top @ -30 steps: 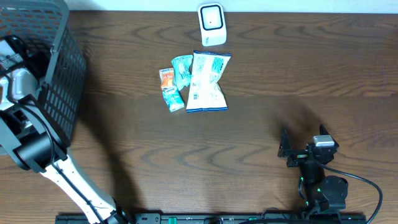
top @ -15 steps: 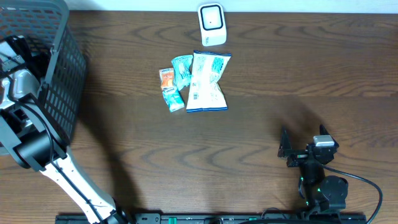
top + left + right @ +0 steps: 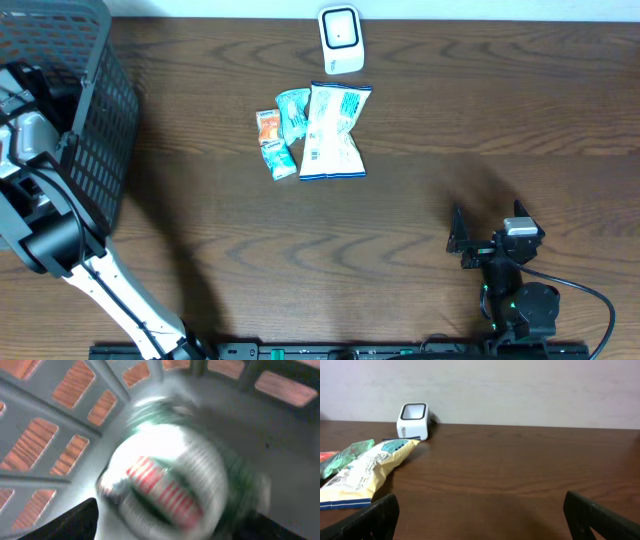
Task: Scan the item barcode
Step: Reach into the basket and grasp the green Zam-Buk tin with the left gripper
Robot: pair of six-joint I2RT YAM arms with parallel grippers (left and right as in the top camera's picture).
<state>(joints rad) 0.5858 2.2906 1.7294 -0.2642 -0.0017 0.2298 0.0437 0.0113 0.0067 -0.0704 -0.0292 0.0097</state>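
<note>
left arm has shifted a touch, its gripper (image 3: pixel 45 88) down in the basket (image 3: pixel 100 120), while the right arm hasn't budged. wrist camera's all smear, so it's on the move. a round item (image 3: pixel 170 485) fills that view against the basket floor. i'd say that's the one due for scanning, and the pick is only starting.

one dark finger (image 3: pixel 75 522) pokes in at the lower left. can't tell whether the gripper is wide of the item or already on it, too much blur. right gripper (image 3: pixel 480 502) sits spread wide, holding nothing, raised over the right side of the bench (image 3: pixel 500 120).

the item looks white with red stripes and some green round the edge, rounded, maybe glossy, hard to say more. basket is grey plastic lattice, wood showing through the slots. scanner (image 3: pixel 341 40) is a small white block with a dark window, upright at the far edge, well apart from the basket. between them lies a huddle of crinkly bags (image 3: pixel 335 130), touching one another. the bench is dark grained wood.
</note>
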